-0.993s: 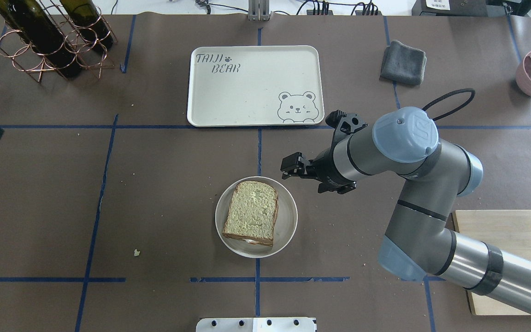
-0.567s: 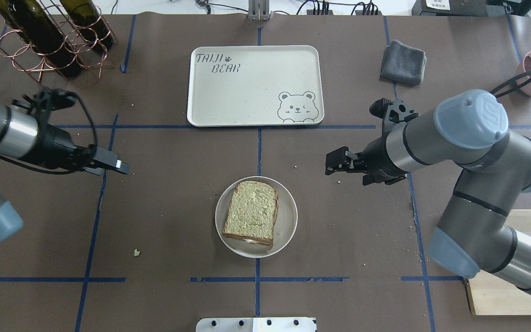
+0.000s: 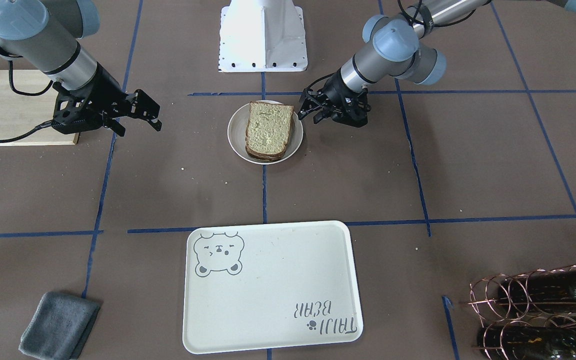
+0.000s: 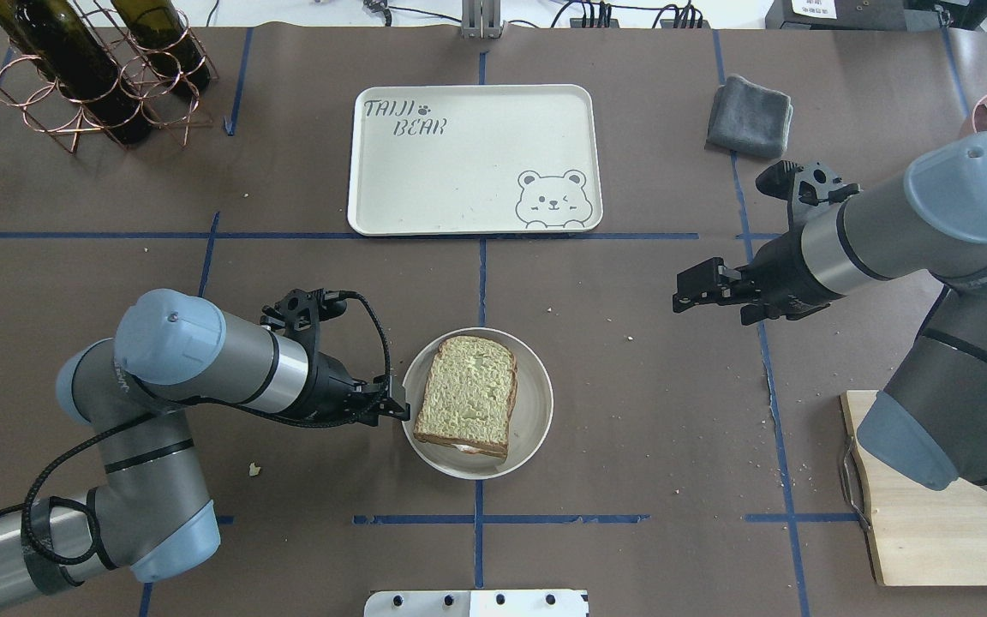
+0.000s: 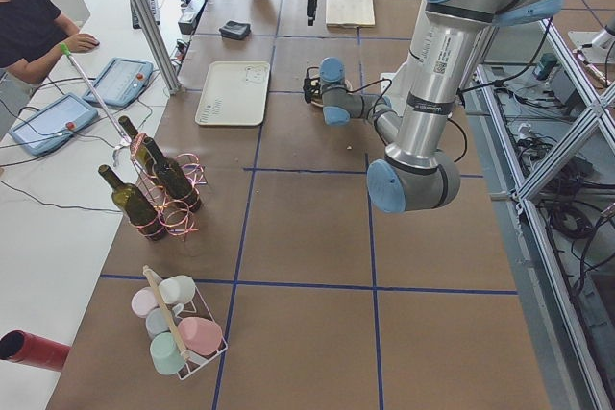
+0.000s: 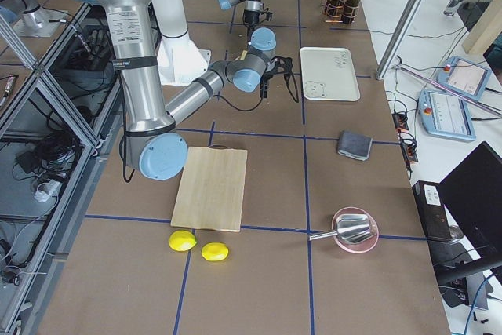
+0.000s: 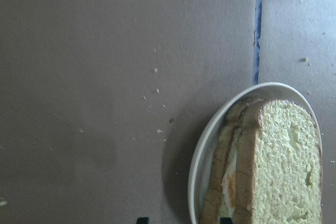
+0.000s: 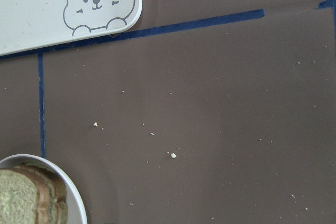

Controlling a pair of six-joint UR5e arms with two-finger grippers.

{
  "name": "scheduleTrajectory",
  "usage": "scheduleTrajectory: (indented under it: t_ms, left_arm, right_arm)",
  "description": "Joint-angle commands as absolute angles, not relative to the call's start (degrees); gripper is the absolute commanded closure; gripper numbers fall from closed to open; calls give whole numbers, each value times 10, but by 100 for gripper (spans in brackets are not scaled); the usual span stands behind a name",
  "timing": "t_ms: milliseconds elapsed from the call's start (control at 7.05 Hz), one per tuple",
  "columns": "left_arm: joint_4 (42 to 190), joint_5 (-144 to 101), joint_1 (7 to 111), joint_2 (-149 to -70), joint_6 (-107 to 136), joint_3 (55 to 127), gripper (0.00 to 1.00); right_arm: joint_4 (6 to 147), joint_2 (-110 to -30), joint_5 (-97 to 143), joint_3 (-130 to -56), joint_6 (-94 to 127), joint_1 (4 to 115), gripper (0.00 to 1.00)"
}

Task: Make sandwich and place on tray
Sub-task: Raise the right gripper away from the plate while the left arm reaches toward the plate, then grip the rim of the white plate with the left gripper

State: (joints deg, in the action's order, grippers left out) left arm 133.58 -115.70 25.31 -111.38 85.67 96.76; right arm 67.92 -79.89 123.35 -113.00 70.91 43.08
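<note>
The sandwich [image 4: 468,396], two bread slices with white egg and orange yolk [image 7: 229,179] showing between them, lies on a small round white plate [image 4: 536,403]. My left gripper [image 4: 397,410] is open and empty, low at the plate's left rim; in the left wrist view its fingertips [image 7: 142,220] stand either side of the rim [image 7: 202,150]. My right gripper [image 4: 689,291] is open and empty, well to the right of the plate. The cream bear tray [image 4: 472,158] lies bare beyond the plate; its corner also shows in the right wrist view [image 8: 79,9].
A wooden cutting board [image 4: 948,488] lies at the near right under my right arm. A grey cloth [image 4: 750,116] lies right of the tray. A wire rack with wine bottles [image 4: 91,68] stands at the far left. Two lemons [image 6: 198,245] lie by the board.
My left arm has swept in from the left edge to the plate's left rim. My right arm has drawn back to the right, away from the plate. The sandwich has not moved.
</note>
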Motion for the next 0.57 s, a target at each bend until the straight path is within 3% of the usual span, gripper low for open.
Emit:
scheduleTrajectory:
  t_ms: [0, 425]
  left_arm:
    - [1332, -1139, 243, -1124, 860, 950, 57]
    - [1332, -1109, 242, -1143, 857, 929, 70]
  right_arm:
    - [679, -803, 1234, -1132, 705, 433, 0]
    - [679, -804, 1233, -1129, 705, 432, 0]
